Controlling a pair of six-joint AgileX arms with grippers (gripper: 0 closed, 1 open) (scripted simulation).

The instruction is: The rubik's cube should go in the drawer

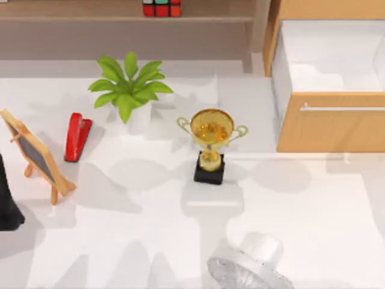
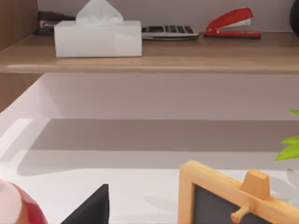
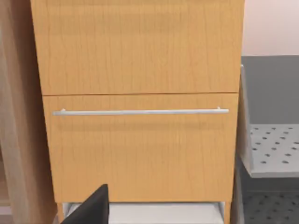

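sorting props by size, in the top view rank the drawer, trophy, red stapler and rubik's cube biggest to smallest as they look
1. drawer
2. trophy
3. red stapler
4. rubik's cube, though it is cut off by the picture's top edge, so its rank against the stapler is unsure.

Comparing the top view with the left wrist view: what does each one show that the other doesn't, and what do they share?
Top view alone: the rubik's cube on the shelf, the open drawer at right, its white inside bare, the trophy mid-table, and a fan near the front edge.

Left wrist view alone: a tissue box, calculator and a second red stapler, all on the shelf.

Both: the shelf, chalkboard easel, and plant.
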